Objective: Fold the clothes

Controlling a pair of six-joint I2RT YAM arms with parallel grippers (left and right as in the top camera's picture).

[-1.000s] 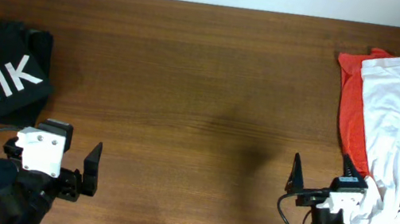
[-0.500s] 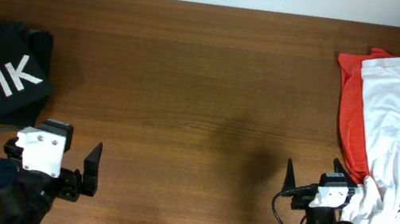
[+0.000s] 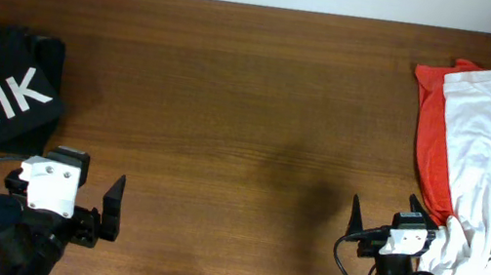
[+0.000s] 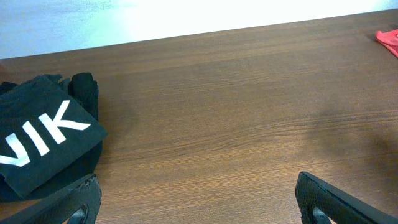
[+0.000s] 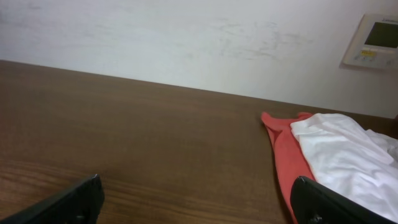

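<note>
I judge the step in hand to be fetching the next garment from the heap on my right and bringing it to the bare middle of the table (image 3: 250,109). To do that well I want to pinch a single layer at a free edge of the white shirt (image 3: 483,136), not a bunch that drags the red shirt (image 3: 428,137) under it along, and then pull low and slowly so the cloth spreads rather than ropes.

The right gripper (image 5: 196,183) has its jaws spread wide and holds nothing. The white shirt's rumpled near edge lies just beside its outer finger in the overhead view, and the red shirt is ahead and to the right.

The left gripper (image 4: 198,180) is also wide and empty. The black T-shirt with white letters (image 4: 43,134) lies folded ahead and to its left, apart from the fingers.
</note>
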